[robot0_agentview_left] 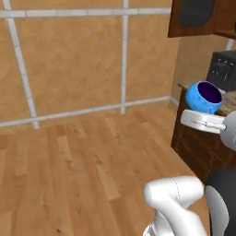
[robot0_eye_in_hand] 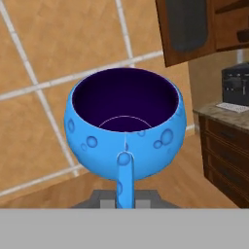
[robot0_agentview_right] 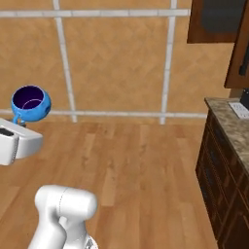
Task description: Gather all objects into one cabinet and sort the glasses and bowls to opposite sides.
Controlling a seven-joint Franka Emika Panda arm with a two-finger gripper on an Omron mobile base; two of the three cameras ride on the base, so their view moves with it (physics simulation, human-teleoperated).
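Blue mug clenched upright in tool, dark purple inside bare | wall cabinet door open, upper right | granite surface right, well apart

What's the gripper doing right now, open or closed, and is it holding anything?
Gripper: closed on the handle of the blue mug, holding it up in the air, opening upward.
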